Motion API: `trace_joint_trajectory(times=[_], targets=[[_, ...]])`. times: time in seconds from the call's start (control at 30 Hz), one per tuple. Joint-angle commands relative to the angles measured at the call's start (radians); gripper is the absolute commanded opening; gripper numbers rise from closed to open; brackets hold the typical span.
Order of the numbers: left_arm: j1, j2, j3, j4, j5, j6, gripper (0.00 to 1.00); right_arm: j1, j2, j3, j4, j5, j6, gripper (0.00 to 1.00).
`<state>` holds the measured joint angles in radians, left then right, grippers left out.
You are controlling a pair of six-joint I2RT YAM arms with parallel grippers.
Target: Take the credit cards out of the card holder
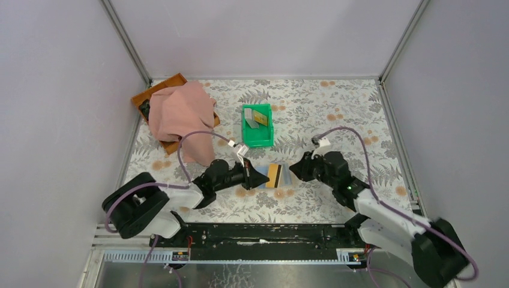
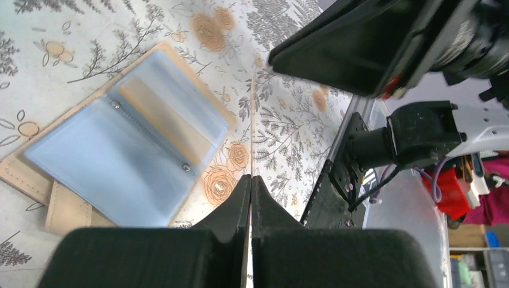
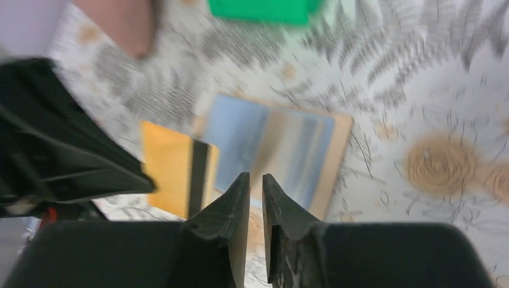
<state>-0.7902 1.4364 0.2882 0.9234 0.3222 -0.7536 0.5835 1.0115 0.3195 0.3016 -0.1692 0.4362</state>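
Surface: a floral-print table (image 1: 336, 120) between grey walls, with a green bin (image 1: 257, 125) just behind centre.
Card holder: the card holder (image 2: 126, 150) lies open and flat at centre, pale blue sleeves up, between the two arms.
Card: a yellow card (image 3: 171, 174) with a dark stripe is out of the holder, held up above it at the left gripper's tips.
Left gripper (image 2: 251, 192): closed tight, tips at the yellow card, nipping the edge.
Right gripper (image 3: 256, 192): a narrow gap, nothing in it, above the holder.
Handling: the card is probably light, stiff and slick; grip the exposed edge. The holder may slide unless pinned.
Room: free table near and right; the arms crowd each other.
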Motion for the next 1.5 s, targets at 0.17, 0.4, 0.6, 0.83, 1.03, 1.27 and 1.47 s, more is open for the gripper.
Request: trace_joint_trajectory(times=[0.17,0.4,0.6,0.83,1.03,1.27,1.47], targets=[[0.012,-0.106,0.070,-0.174,0.285,0.215,0.00,0.005,-0.287,0.148,-0.177,-0.124,-0.046,0.55],[0.011,-0.075,0.097,-0.085,0.548,0.209,0.00,0.004,-0.288,0.210,-0.242,-0.312,-0.120,0.64],[0.012,-0.075,0.132,-0.134,0.587,0.259,0.00,0.004,-0.269,0.212,-0.237,-0.443,-0.099,0.57],[0.025,-0.059,0.174,-0.150,0.611,0.274,0.00,0.006,-0.251,0.198,-0.221,-0.487,-0.085,0.53],[0.056,-0.076,0.202,-0.208,0.613,0.299,0.00,0.005,-0.234,0.200,-0.208,-0.513,-0.084,0.49],[0.098,-0.103,0.212,-0.216,0.635,0.298,0.00,0.007,-0.223,0.192,-0.198,-0.514,-0.082,0.28],[0.116,-0.114,0.208,-0.206,0.638,0.293,0.00,0.006,-0.213,0.190,-0.191,-0.520,-0.079,0.05]])
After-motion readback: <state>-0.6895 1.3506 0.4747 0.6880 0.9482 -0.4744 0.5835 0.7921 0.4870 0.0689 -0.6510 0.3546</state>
